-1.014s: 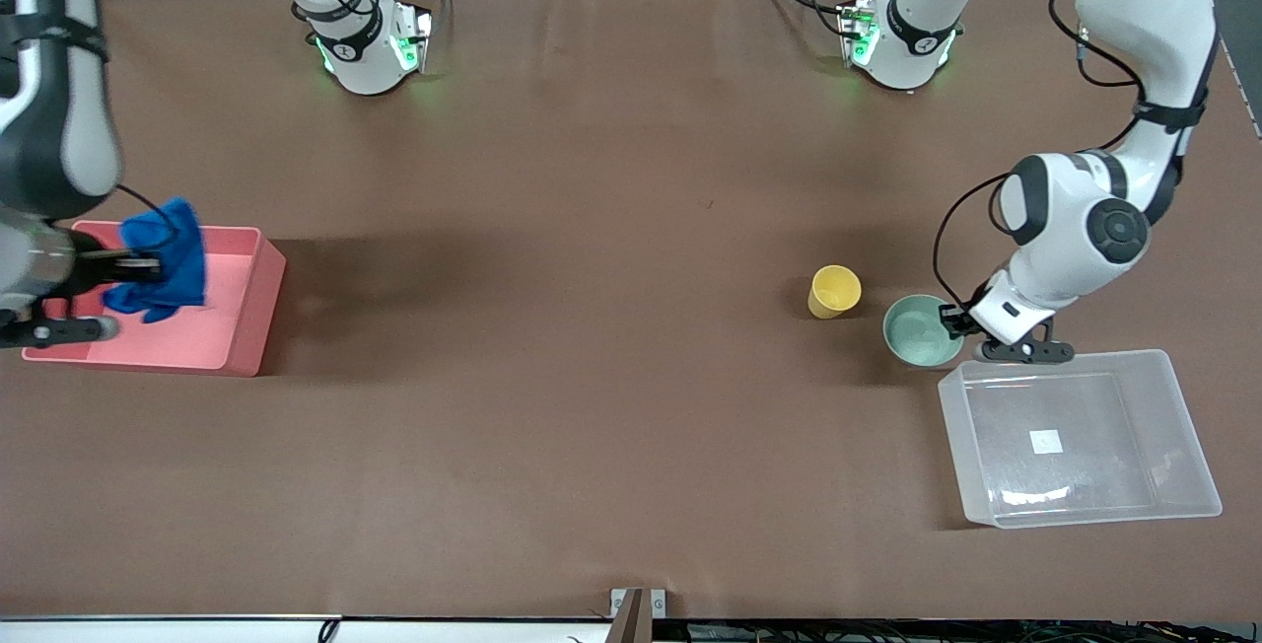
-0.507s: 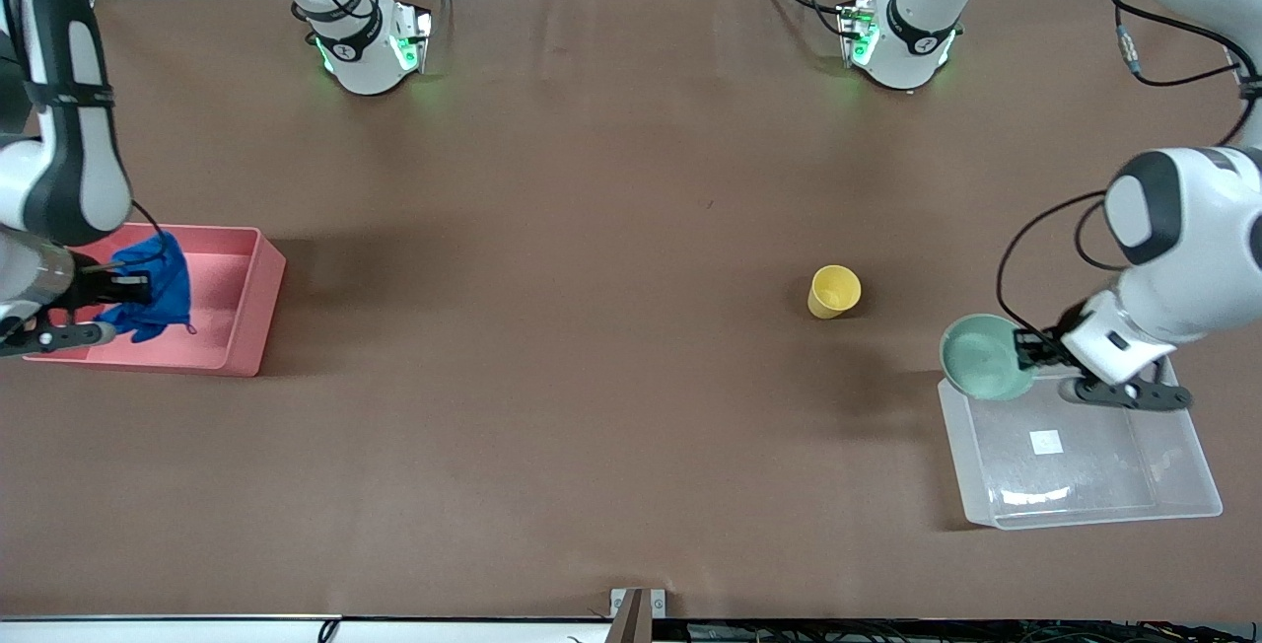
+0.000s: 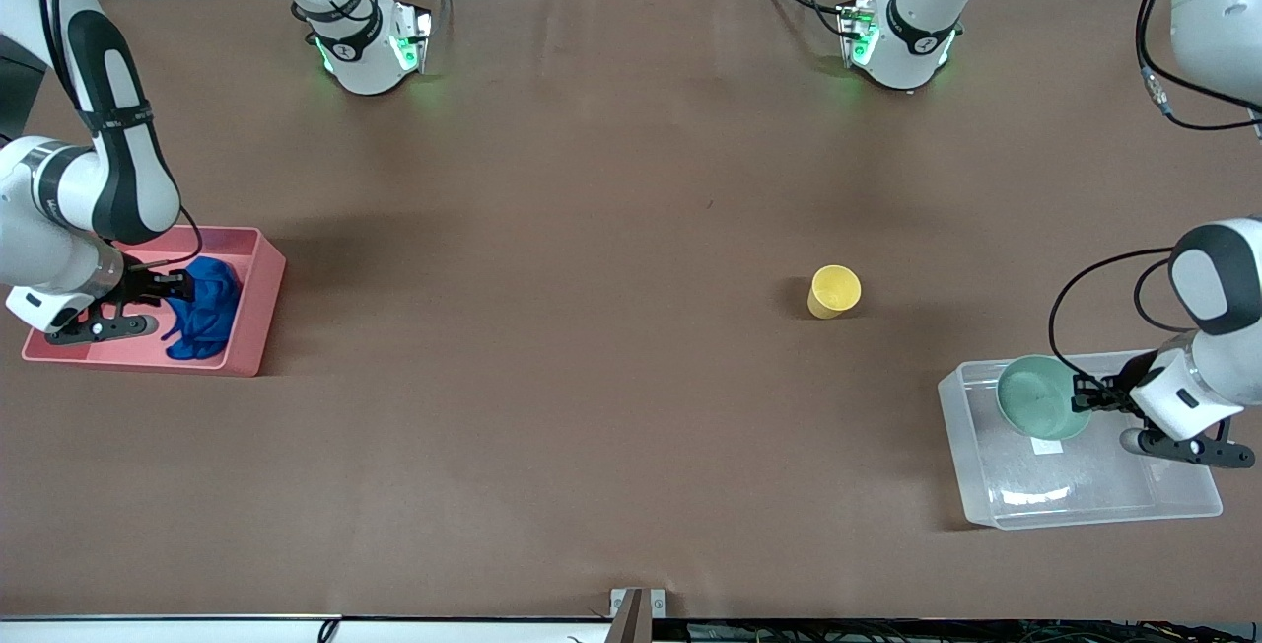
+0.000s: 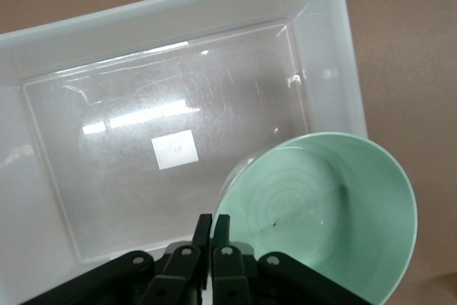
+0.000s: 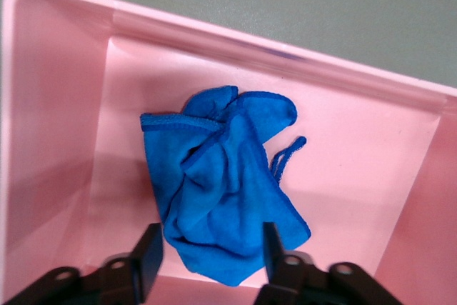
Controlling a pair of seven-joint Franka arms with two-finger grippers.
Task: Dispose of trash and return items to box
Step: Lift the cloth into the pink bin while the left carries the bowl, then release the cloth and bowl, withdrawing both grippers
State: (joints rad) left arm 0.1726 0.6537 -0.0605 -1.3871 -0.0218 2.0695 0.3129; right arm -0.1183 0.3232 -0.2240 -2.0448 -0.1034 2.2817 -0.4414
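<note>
We hold the bowl [image 3: 1041,396] by its rim in our clamped left gripper [image 3: 1085,396] over the box [image 3: 1085,505]; the rag [image 3: 204,308] lies in the pink bin [image 3: 258,313] below our spread right gripper [image 3: 170,290].

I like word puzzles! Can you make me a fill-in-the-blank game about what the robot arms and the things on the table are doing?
1. The blue rag lies inside the ____ bin.
2. The left pincer holds the green bowl over the clear ____.
3. The right pincer above the rag is ____.
4. The cup standing alone on the table is ____.

Missing words: pink; box; open; yellow
</note>
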